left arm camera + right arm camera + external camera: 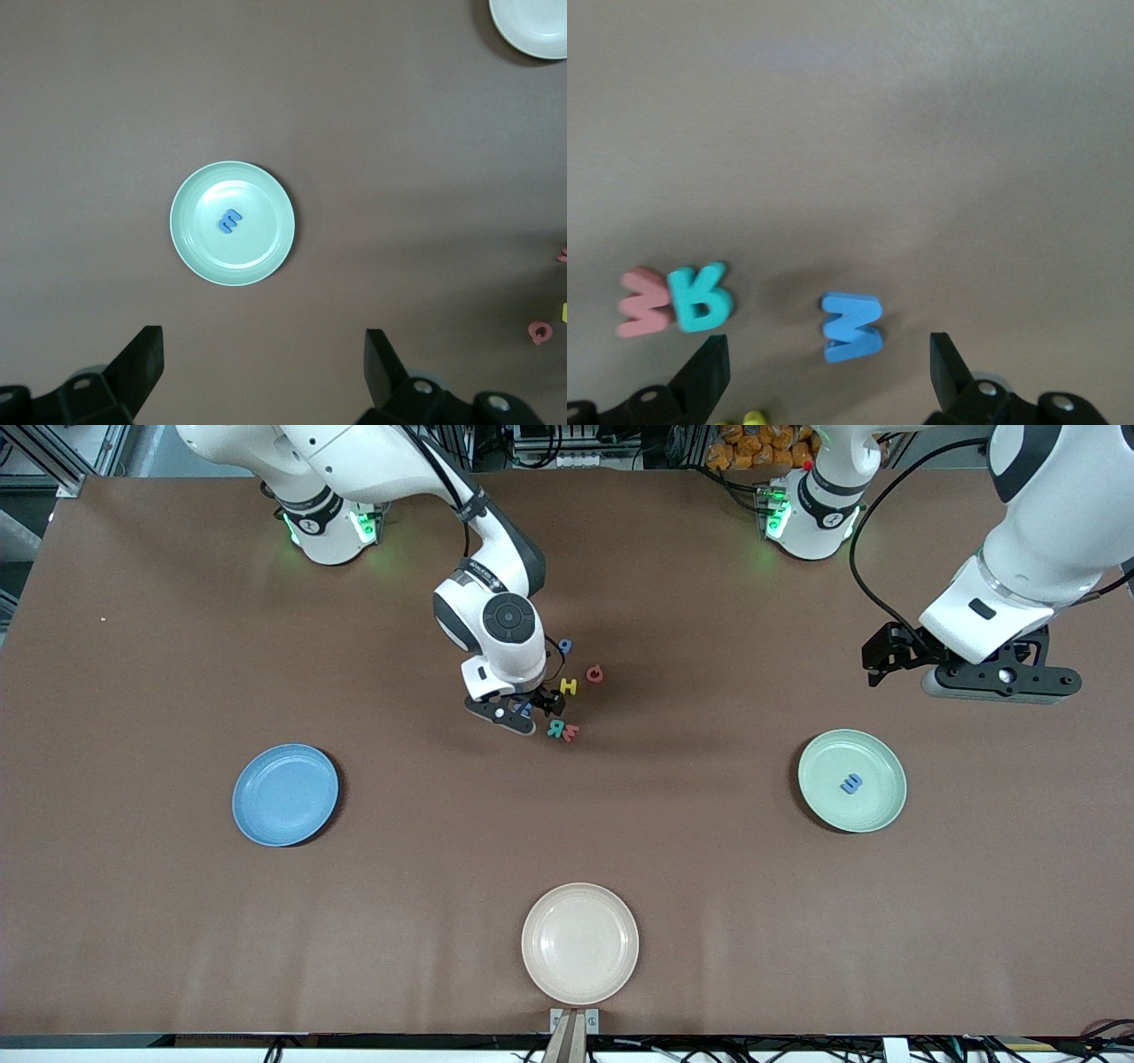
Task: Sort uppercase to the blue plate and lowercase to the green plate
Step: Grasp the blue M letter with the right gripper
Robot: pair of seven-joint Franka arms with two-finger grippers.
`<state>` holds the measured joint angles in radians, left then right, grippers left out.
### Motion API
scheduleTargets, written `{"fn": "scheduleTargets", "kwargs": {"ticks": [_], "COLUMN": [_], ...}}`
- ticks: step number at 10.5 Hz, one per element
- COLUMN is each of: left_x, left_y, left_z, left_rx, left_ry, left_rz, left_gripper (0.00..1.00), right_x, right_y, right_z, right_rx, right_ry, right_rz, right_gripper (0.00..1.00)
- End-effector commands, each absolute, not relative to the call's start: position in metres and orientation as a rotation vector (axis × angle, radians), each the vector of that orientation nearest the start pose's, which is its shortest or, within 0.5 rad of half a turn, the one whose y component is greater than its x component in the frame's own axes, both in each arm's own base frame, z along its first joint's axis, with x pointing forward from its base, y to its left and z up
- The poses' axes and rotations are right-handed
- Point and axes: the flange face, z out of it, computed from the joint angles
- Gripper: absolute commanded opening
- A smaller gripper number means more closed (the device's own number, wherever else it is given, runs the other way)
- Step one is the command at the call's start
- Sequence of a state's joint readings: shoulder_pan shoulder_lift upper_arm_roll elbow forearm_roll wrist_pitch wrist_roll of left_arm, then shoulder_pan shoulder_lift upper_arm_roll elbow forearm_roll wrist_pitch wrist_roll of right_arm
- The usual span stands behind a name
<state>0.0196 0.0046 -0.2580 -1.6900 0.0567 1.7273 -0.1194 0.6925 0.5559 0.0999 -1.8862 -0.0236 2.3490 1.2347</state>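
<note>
My right gripper [523,714] [828,347] is open, low over the letter cluster at mid-table, with the blue M [852,328] between its fingers, untouched. Beside the M lie the teal R [700,297] [556,729] and a red m-like letter [645,304] [572,733]. The yellow H [569,686], red Q [594,674] and blue g [564,645] lie farther from the front camera. The blue plate [266,815] is bare. The green plate [886,766] [261,190] holds a blue m [850,784] [230,221]. My left gripper [1001,684] [263,341] hangs open and empty, high beside the green plate.
A cream plate [579,974] [532,31] sits near the table's front edge, nearest the front camera. Both arm bases stand along the table edge farthest from that camera. A yellow letter's edge [744,418] shows beneath the right gripper.
</note>
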Motion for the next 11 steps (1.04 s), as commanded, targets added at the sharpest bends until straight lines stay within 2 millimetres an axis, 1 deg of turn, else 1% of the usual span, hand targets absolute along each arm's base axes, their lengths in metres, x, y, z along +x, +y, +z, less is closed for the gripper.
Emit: {"fn": "scheduleTargets", "kwargs": {"ticks": [1, 3, 7, 10, 11], "left_x": [0.548, 0.548, 0.547, 0.547, 0.547], "left_y": [-0.134, -0.135, -0.141, -0.141, -0.141], "left_z": [0.579, 0.577, 0.574, 0.571, 0.570], "left_rx": [-3.104, -3.103, -3.105, -3.103, -3.103], "left_ry": [0.231, 0.234, 0.236, 0.236, 0.236], "left_rz": [-0.047, -0.042, -0.032, -0.024, -0.021], "left_gripper": [1.00, 1.00, 1.00, 1.00, 1.00], "right_x": [0.428, 0.422, 0.420, 0.421, 0.421], "right_y": [0.436, 0.428, 0.429, 0.429, 0.430], "right_z": [0.187, 0.175, 0.175, 0.177, 0.178], "right_rx": [-3.126, -3.073, -3.072, -3.066, -3.065], "right_ry": [0.721, 0.720, 0.719, 0.717, 0.717], "right_rz": [0.113, 0.069, 0.070, 0.063, 0.062], "right_gripper": [1.00, 1.00, 1.00, 1.00, 0.55]}}
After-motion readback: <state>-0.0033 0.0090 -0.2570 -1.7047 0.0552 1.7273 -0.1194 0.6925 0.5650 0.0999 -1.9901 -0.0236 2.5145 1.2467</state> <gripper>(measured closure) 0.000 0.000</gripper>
